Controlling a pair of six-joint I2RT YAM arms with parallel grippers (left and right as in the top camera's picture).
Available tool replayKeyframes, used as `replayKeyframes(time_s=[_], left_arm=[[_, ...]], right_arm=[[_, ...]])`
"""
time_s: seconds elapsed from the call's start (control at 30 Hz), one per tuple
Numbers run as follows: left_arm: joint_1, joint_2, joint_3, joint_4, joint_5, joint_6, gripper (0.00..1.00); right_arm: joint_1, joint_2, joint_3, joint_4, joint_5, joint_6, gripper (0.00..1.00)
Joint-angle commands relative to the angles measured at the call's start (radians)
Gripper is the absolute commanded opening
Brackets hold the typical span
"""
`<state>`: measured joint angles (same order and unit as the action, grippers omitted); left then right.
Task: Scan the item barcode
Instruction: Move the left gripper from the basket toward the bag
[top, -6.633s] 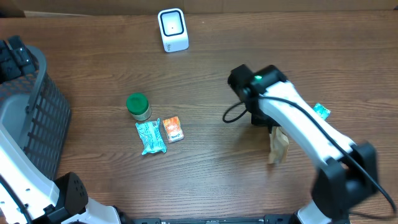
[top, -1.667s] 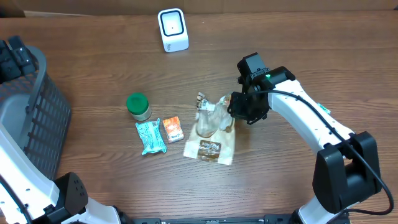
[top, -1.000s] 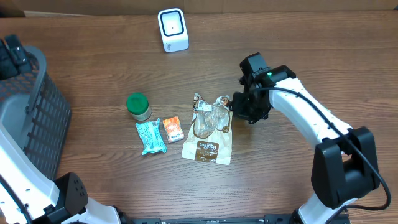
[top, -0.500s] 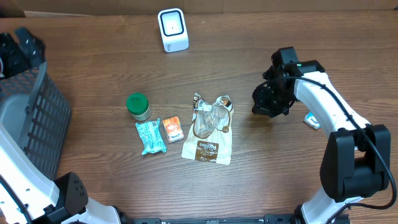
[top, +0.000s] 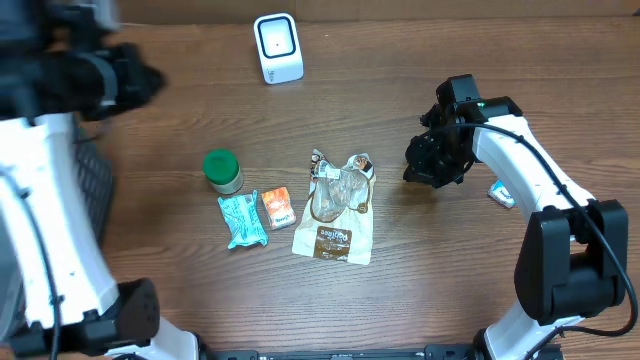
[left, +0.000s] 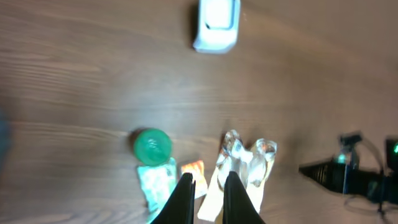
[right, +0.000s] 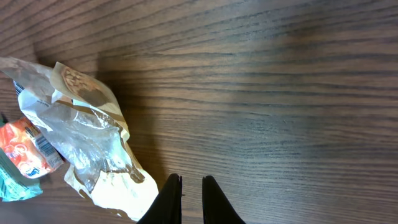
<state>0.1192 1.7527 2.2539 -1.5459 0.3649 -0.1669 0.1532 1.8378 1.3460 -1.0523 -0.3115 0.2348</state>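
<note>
Wooden table, seen from above. A crinkled clear-and-brown bag (top: 338, 212) lies flat mid-table, just right of an orange packet (top: 278, 208), a teal packet (top: 242, 220) and a green-lidded jar (top: 223, 170). The white scanner (top: 278, 47) stands at the far edge, well apart from them. The right gripper (right: 190, 179), fingers together and empty, hovers right of the bag. The left gripper (left: 208, 177), likewise closed on nothing, hangs high above. Nothing is lifted yet, so picking an item looks like the step in hand. Next, fingers must part, pinch the bag and turn its barcode to the scanner.
</note>
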Motion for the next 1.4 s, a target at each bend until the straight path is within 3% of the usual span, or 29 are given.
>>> replayKeyframes(time_s=[0.0, 0.27, 0.67, 1.2, 1.37], left_arm=[[-0.114, -0.007, -0.102, 0.043, -0.07, -0.029, 0.04], [-0.379, -0.007, -0.464, 0.283, -0.11, -0.08, 0.04], [-0.514, -0.002, -0.99, 0.716, 0.027, -0.186, 0.05], [-0.514, 0.166, -1.027, 0.778, 0.209, -0.101, 0.04], [-0.516, 0.185, -1.028, 0.789, 0.182, -0.103, 0.04]], right_arm=[[0.003, 0.005, -0.001, 0.007, -0.024, -0.008, 0.1], [0.003, 0.005, -0.001, 0.018, -0.031, -0.008, 0.1], [0.003, 0.005, -0.001, 0.019, -0.031, -0.008, 0.1], [0.003, 0.005, -0.004, 0.031, -0.031, -0.002, 0.1], [0.003, 0.005, -0.03, 0.051, -0.031, 0.0, 0.1]])
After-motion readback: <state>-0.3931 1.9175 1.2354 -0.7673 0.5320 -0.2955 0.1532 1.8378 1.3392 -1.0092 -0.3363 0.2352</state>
